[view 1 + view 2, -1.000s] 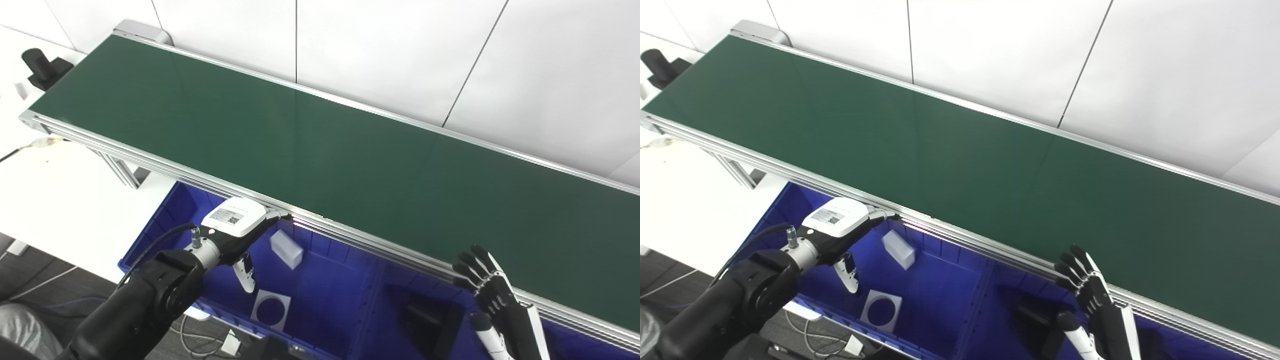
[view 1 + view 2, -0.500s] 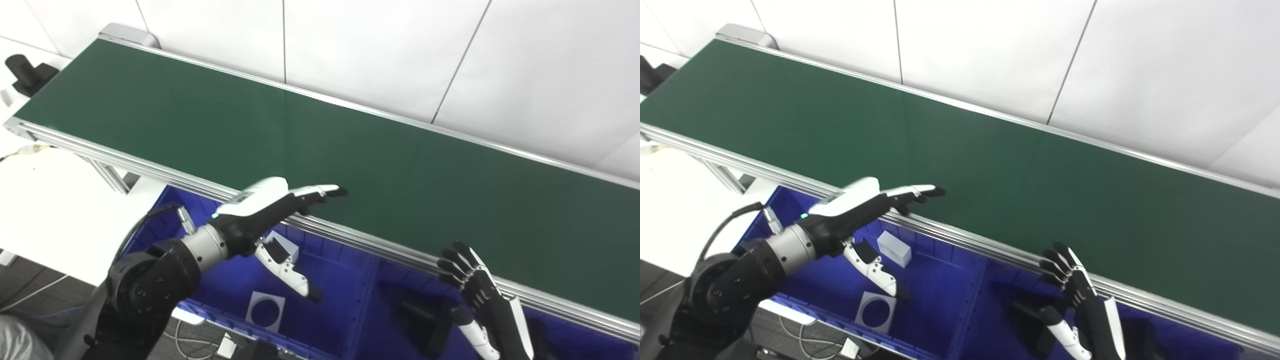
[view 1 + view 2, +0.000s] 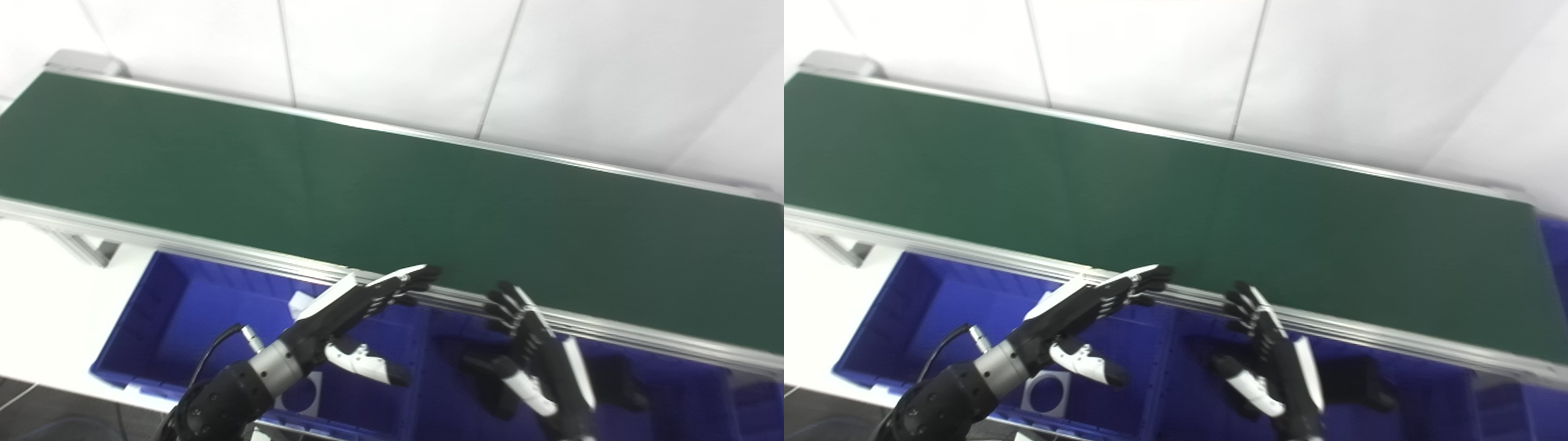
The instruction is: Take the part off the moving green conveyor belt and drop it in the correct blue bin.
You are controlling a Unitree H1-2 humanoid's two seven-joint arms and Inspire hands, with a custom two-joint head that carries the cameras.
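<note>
Green conveyor belt [image 3: 392,184] is being seen running corner to corner across the view, nothing lying on its surface. Blue bin [image 3: 153,318] is sitting under the belt's near rail, split by a divider [image 3: 422,361] into a left and a right compartment. Left robot hand [image 3: 349,306] is being held open and flat over the left compartment, fingertips [image 3: 422,275] reaching over the belt's near rail, nothing gripped. Right robot hand [image 3: 539,361] is being held open above the right compartment, fingers spread, nothing gripped. A white plate with a round hole [image 3: 1047,389] is lying by the left compartment's near wall. A white block [image 3: 300,301] is showing at that compartment's far wall, partly hidden by the left robot hand. Dark parts [image 3: 618,383] are lying in the right compartment; shape cannot be told.
</note>
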